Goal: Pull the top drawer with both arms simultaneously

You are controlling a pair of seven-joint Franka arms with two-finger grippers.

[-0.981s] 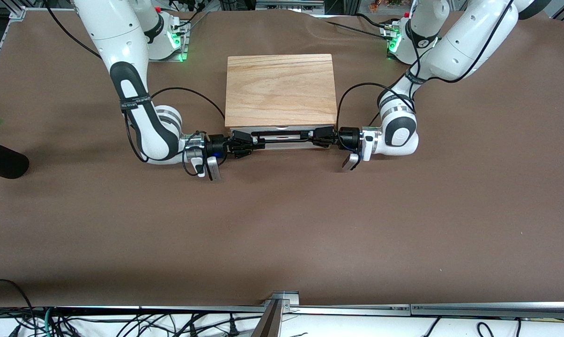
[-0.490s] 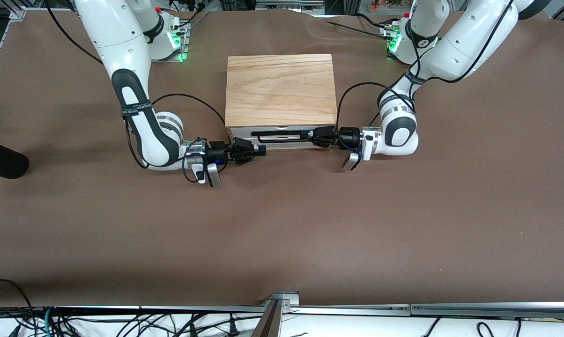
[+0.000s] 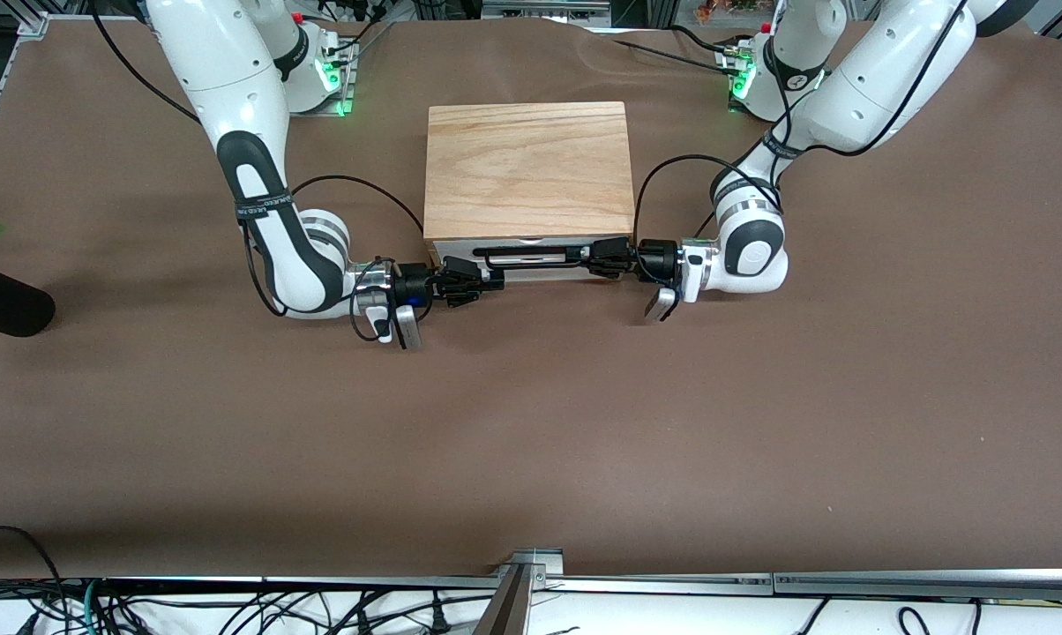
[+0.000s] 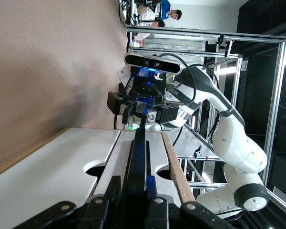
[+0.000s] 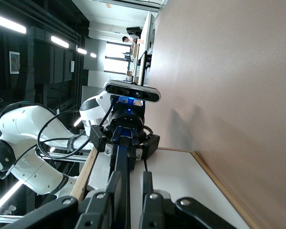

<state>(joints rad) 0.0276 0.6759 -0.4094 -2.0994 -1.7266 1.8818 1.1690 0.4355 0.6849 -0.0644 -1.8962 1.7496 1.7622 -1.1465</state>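
One table (image 3: 531,423) covered in brown sheeting fills the front view; metal framing and loose cables (image 3: 231,608) are seen along its edge nearest the camera; dark framing and ceiling lights of a lab are seen in the wrist views. Two white jointed arms are reached down to the table, the right arm (image 3: 231,88) and the left arm (image 3: 857,79), each bent low toward the middle. A light-wood box (image 3: 527,168) is set between them; the top drawer (image 3: 460,249) is found in the box's face nearest the camera, its white front level with that face. A thin black bar handle (image 3: 531,256) is run across the drawer front. The left gripper (image 3: 588,257) is placed at the handle's end toward the left arm, its fingers (image 4: 155,210) pressed onto the bar. The right gripper (image 3: 494,280) is placed just beside the handle's other end, its fingers (image 5: 148,195) drawn nearly together; whether the bar is pinched cannot be told.
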